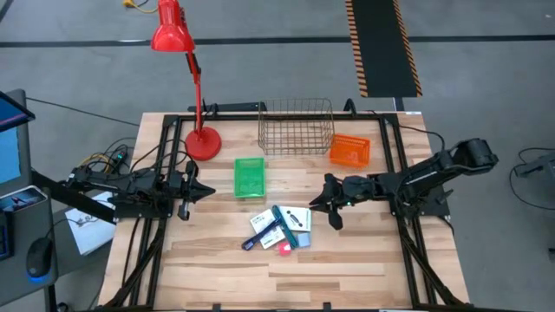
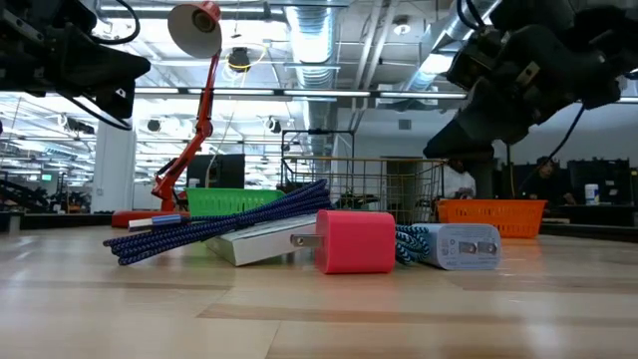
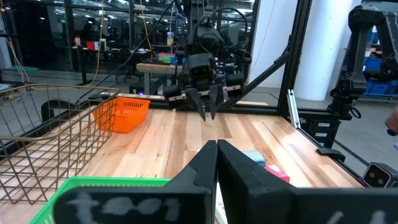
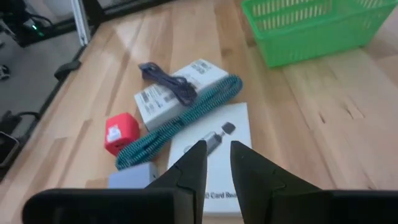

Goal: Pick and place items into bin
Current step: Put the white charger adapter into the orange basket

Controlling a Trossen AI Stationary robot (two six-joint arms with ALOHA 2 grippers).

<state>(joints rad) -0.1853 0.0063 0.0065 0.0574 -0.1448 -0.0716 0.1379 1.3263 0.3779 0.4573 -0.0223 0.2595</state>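
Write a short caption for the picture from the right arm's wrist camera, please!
Right gripper hovers open above a white box, teal cable and red charger.

We see a small pile of items near the middle of the wooden table. A pink-red charger block (image 4: 120,133) with metal prongs lies at one edge of the pile. Beside it a teal braided cable (image 4: 180,121) lies stretched across a white card (image 4: 214,146). A white printed box (image 4: 171,93) lies flat next to them, and a dark blue braided cable (image 4: 166,79) rests on it. A small grey-blue adapter (image 4: 130,178) lies close to the charger block.
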